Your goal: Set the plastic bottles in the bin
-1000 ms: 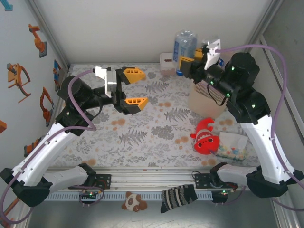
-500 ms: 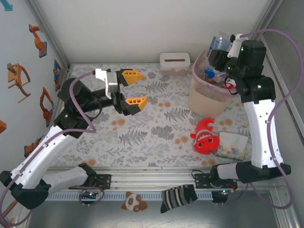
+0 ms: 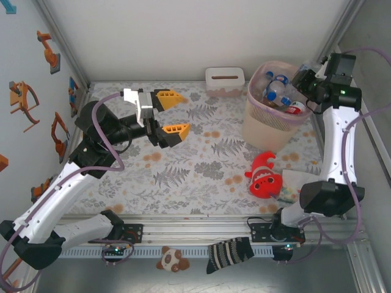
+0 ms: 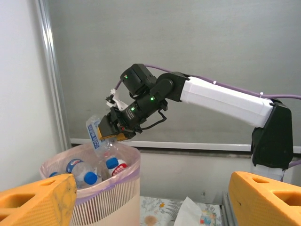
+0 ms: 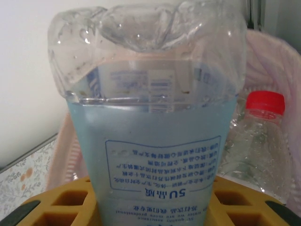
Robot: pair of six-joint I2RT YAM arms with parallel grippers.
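The pale pink bin (image 3: 264,132) stands at the back right with several plastic bottles (image 3: 278,89) inside, clear ones with blue caps and a red-labelled one (image 3: 297,108). My right gripper (image 3: 303,78) hangs over the bin's right rim, shut on a clear bottle with a blue label (image 5: 150,141). That bottle (image 4: 95,134) tilts down into the bin's mouth (image 4: 108,195) in the left wrist view, under the right gripper (image 4: 112,130). A red-capped bottle (image 5: 263,136) lies behind it. My left gripper (image 3: 176,112) hovers open and empty over the table's left middle, its orange fingers (image 4: 40,202) wide apart.
A white slotted tissue box (image 3: 224,79) sits at the back wall left of the bin. In front of the bin lie a red clownfish plush (image 3: 264,176) and a bag of coloured bits (image 3: 300,187). A striped sock (image 3: 229,253) and a small plush (image 3: 172,260) lie on the front rail.
My right arm has swung right from beside the tissue box to over the bin's right rim, carrying the bottle, now tipped into the bin's mouth. The left arm has stayed put.
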